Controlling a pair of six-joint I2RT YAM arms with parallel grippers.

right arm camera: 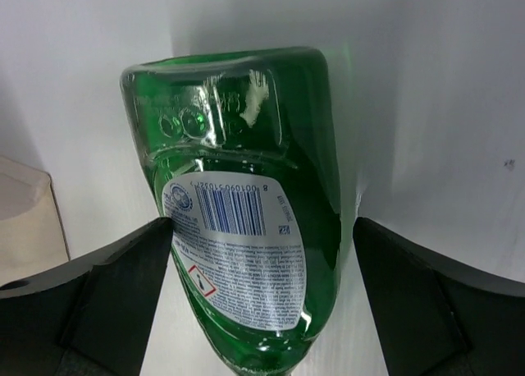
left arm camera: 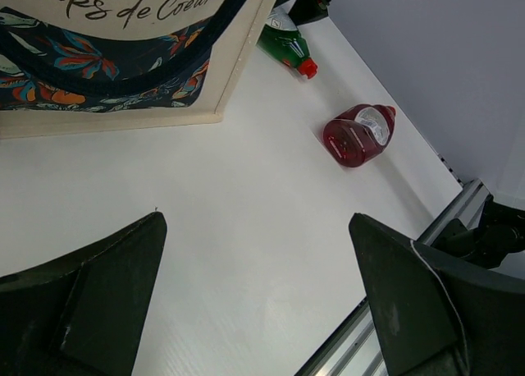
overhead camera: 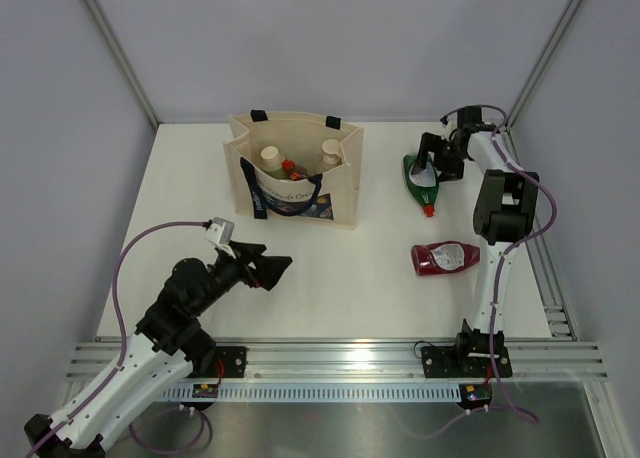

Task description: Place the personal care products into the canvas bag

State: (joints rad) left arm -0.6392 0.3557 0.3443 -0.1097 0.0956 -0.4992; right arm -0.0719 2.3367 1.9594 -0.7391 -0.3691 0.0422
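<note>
Now the spread right gripper (right arm camera: 261, 232) straddles the dark green bottle (right arm camera: 246, 187).

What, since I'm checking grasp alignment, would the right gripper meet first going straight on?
The dark green squeeze bottle, lying directly ahead between the open fingers of the right gripper; nothing visible intervenes, though the depth of the gap is unclear.

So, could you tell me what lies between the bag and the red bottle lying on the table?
Only bare table separates the bag and red bottle, as the top view shows.
</note>
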